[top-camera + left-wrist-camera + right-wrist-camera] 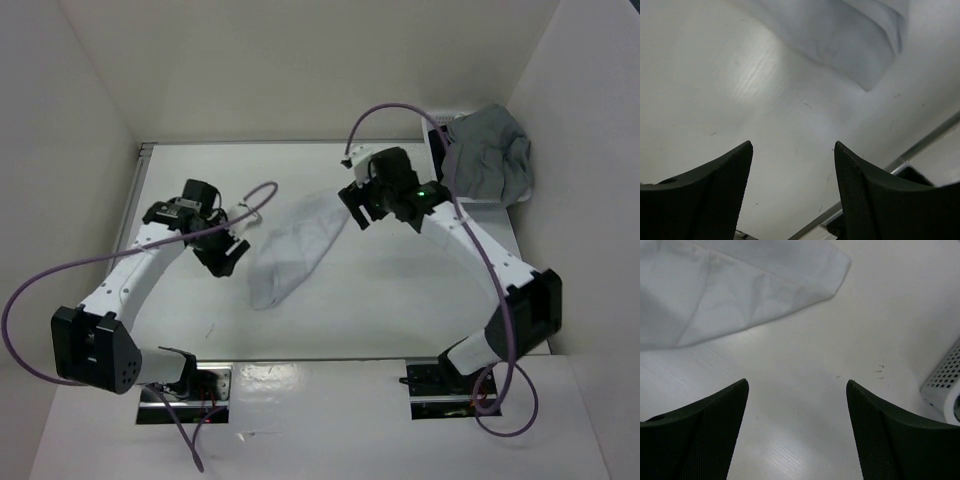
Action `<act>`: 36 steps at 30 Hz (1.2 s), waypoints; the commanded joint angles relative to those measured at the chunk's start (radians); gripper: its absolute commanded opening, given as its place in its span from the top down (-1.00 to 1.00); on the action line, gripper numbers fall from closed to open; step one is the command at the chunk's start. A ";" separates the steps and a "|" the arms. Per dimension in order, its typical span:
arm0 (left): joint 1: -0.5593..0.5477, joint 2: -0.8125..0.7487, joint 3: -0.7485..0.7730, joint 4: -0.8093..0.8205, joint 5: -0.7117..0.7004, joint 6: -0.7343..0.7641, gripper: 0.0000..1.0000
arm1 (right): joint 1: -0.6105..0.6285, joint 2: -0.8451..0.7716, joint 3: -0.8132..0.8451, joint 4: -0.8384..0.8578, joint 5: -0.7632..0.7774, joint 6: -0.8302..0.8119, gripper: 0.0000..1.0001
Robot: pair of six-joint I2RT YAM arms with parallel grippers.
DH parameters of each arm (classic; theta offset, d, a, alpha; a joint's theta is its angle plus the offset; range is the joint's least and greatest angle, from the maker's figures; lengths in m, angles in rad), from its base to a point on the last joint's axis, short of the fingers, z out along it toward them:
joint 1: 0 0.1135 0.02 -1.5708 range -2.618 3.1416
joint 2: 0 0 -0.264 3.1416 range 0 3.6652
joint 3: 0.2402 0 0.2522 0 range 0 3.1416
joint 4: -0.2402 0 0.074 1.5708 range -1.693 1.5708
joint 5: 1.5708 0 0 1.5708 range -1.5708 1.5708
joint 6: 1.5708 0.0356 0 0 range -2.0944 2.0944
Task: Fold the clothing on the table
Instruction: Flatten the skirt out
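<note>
From above, the clothing [295,245] lies near the middle of the bench [400,300], a long thin strip slanting from the near left toward the far right. It looks folded along its length, I think, but it is not yet a small neat pile, so more folds seem left to do. The left tool [232,255] is by its near end and the right tool [355,210] by its far end. A grey garment [488,155] fills a basket [438,150] at the far right corner, away from the work. In the left wrist view, the tool is wide and holds nothing, the cloth is just ahead, and a grey rail [930,137] runs along the edge. In the right wrist view, the tool is wide and empty too, a cloth corner is near, and nothing is in the way.
</note>
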 commanded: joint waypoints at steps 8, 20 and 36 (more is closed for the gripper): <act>0.398 -0.027 0.136 0.067 0.135 -0.266 -0.58 | 0.193 0.347 0.168 0.094 0.112 -0.048 -0.66; 0.747 0.036 0.109 0.126 0.575 -0.297 -0.72 | 0.301 0.595 0.355 0.140 0.088 -0.124 -0.54; 0.776 -0.030 0.069 0.168 0.539 -0.317 -0.82 | 0.390 0.866 0.667 0.031 0.057 -0.114 -0.28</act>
